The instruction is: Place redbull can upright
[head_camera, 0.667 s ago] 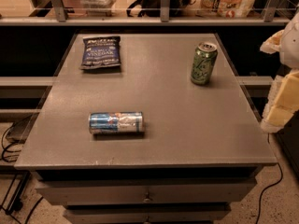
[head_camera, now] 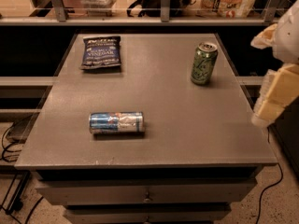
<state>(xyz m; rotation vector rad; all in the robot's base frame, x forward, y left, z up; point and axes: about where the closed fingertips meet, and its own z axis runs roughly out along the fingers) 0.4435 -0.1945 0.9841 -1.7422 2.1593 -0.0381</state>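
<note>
The redbull can (head_camera: pixel 116 122), blue and silver, lies on its side on the grey table (head_camera: pixel 168 139), near the front left, its long axis running left to right. My gripper (head_camera: pixel 275 94) shows as pale yellow and white parts at the right edge of the view, beside the table's right side, far from the can. It holds nothing that I can see.
A green can (head_camera: pixel 203 63) stands upright at the back right of the table. A dark blue chip bag (head_camera: pixel 101 52) lies flat at the back left. Shelving runs behind the table. Drawers sit below the front edge. Cables lie on the floor.
</note>
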